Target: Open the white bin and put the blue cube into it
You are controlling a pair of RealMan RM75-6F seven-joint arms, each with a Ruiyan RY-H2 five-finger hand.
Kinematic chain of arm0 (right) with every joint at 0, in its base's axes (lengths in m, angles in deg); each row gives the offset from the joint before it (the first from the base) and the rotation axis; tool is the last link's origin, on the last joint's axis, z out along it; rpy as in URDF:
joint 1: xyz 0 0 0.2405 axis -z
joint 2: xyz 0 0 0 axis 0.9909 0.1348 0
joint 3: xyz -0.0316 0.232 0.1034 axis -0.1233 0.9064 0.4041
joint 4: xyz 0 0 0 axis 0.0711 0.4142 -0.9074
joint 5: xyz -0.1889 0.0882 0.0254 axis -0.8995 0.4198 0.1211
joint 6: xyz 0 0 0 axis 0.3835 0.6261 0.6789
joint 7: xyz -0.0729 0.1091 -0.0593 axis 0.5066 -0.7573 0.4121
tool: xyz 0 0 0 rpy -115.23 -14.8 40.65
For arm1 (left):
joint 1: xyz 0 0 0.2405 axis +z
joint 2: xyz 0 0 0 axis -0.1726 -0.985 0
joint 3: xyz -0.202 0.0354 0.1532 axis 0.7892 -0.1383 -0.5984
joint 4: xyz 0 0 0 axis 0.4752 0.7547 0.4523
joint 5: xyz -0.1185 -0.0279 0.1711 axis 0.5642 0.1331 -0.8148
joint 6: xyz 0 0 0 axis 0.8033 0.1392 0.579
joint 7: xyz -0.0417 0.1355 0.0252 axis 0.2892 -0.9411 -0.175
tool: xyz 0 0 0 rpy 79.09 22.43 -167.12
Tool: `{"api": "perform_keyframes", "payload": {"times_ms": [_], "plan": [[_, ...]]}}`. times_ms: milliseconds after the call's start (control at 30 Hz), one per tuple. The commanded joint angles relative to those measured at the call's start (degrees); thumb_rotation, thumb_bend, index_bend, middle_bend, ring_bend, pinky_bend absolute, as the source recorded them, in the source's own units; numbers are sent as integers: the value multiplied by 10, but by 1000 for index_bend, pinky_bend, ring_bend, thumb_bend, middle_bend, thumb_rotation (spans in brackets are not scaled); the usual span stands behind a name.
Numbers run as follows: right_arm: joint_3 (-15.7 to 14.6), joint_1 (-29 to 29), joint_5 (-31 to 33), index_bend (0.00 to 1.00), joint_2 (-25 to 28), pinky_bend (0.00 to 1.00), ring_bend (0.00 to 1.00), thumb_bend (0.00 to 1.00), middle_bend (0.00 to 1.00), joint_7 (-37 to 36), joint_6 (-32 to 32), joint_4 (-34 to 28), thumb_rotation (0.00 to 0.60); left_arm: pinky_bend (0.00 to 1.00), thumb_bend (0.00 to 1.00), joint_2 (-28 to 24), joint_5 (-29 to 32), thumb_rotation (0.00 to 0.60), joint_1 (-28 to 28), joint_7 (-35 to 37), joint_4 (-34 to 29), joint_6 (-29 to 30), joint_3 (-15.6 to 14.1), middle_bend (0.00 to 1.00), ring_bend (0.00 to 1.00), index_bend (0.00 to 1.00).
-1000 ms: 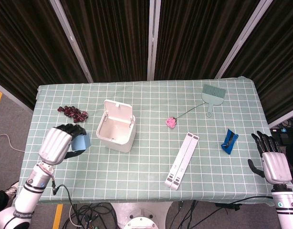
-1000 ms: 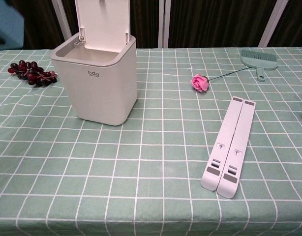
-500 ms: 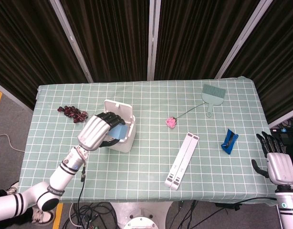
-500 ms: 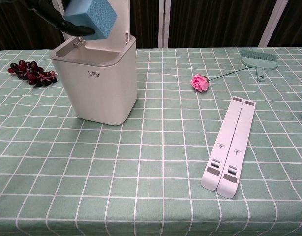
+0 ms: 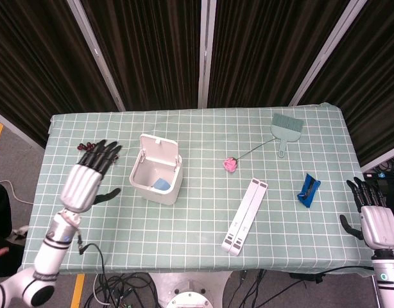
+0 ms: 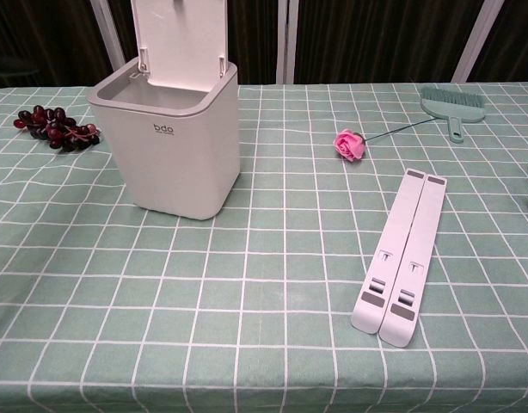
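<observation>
The cube (image 5: pixel 160 185) is seen lying inside the open bin (image 5: pixel 174 192), just right of the left hand (image 5: pixel 83 184), whose fingers are spread, empty.

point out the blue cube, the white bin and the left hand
blue cube (image 5: pixel 160 185), head view, its top face inside the bin
white bin (image 6: pixel 174 163), chest view, front wall
left hand (image 5: pixel 83 185), head view, back of the hand

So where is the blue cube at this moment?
In the head view, the blue cube lies inside the open white plastic bin, left of the pink rose.
</observation>
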Motion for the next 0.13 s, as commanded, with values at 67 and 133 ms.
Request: {"api": "perform_keyframes", "payload": {"times_ms": [67,133], "plan": [[0,-1,-4,0,-4,0,0,275,0,5,-3,-4,600,200,91,-37,29,600,104,37,25,59,-82,89,36,74],[-1,-3,-7,0,-8,0,0,275,0,11,-1,-7,600,194,89,-37,39,600,119,71,49,51,-95,88,35,74]]}}
